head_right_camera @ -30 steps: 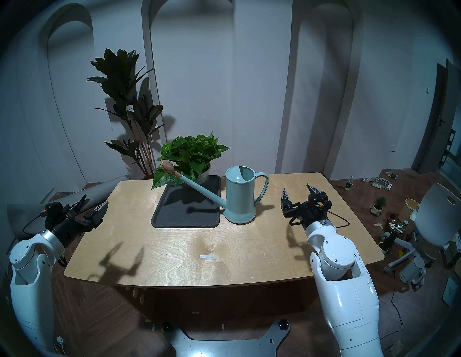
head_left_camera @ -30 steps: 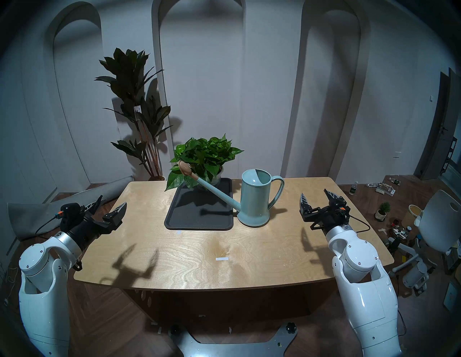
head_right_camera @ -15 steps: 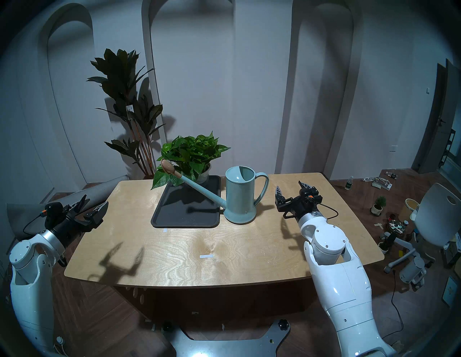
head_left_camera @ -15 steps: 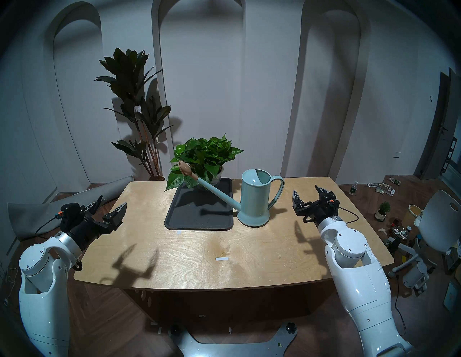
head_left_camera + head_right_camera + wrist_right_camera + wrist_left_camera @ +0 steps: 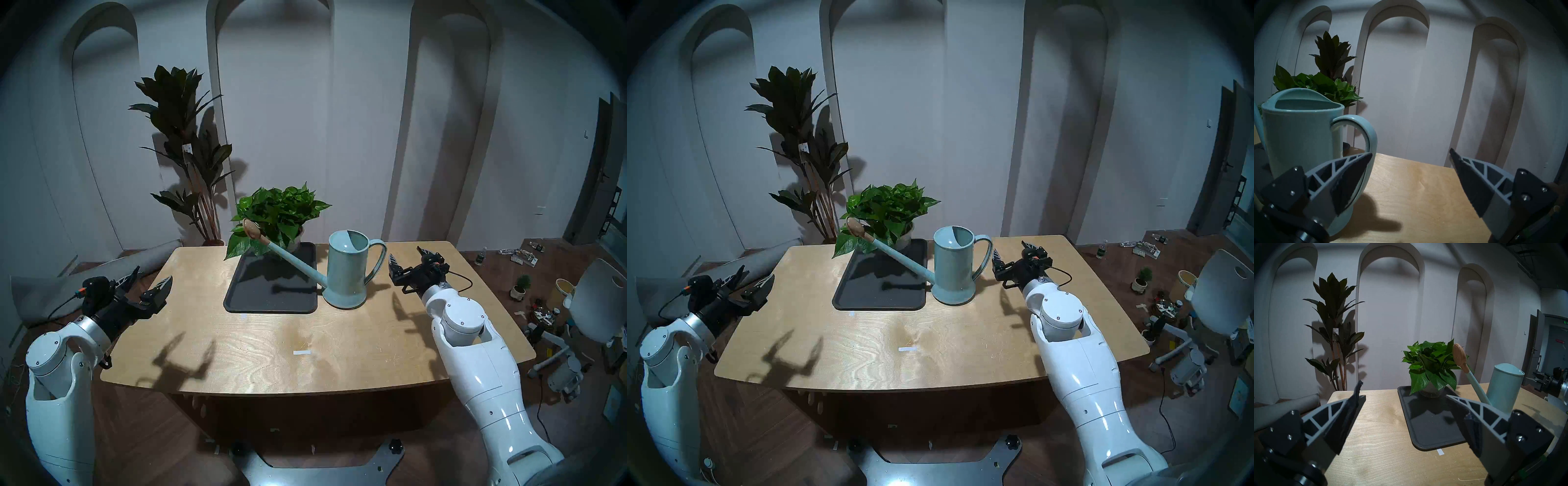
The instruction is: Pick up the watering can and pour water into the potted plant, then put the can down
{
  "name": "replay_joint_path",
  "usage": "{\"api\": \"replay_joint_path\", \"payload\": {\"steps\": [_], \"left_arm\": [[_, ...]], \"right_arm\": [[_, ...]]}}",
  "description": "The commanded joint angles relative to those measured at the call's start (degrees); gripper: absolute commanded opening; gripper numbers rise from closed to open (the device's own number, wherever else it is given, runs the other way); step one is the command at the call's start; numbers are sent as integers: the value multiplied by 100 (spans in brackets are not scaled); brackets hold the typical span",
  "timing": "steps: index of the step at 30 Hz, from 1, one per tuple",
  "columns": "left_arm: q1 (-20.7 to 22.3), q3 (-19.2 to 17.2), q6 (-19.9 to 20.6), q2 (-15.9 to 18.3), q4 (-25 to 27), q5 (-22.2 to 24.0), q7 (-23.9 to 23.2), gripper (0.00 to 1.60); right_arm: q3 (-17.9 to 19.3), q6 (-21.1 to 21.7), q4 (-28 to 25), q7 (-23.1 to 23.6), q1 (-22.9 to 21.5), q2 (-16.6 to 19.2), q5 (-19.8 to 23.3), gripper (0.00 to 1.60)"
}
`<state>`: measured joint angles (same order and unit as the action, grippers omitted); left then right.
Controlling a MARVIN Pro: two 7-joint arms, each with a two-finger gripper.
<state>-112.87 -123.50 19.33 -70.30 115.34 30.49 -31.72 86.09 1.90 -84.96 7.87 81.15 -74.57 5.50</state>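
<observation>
Wooden table (image 5: pixel 258 346), watering can (image 5: pixel 347 268) just left of spread right gripper (image 5: pixel 409 259)

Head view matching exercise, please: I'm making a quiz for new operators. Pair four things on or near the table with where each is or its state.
Column 1:
1. watering can
2. potted plant
3. right gripper
4. left gripper

Column 2:
A. open, beyond the table's left edge
B. on the black tray's far end
C. upright on the table, right of the tray
D. open, just right of the can's handle

Pairs: 1-C, 2-B, 3-D, 4-A
</observation>
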Motion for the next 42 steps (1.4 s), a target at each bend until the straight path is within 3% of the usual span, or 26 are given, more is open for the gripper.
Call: {"api": "replay_joint_path", "payload": {"steps": [1, 6, 19, 27, 42], "left_arm": [[24, -13, -13, 5, 86, -14, 25, 160], [22, -13, -11, 1, 95, -18, 35, 160], [14, -8, -11, 5, 103, -14, 60, 160], [10, -5, -12, 9, 106, -9, 72, 160], [10, 0, -15, 16, 100, 0, 80, 160]], "right_arm": [[-262, -216, 223, 108, -635, -261, -66, 160], [-377, -449, 500, 148, -798, -319, -76, 160], [-195, -787, 961, 125, -1032, -266, -91, 160], [-217, -963, 1545, 229, -1378, -243, -128, 160], [-492, -1141, 2405, 339, -2102, -530, -302, 160]]}}
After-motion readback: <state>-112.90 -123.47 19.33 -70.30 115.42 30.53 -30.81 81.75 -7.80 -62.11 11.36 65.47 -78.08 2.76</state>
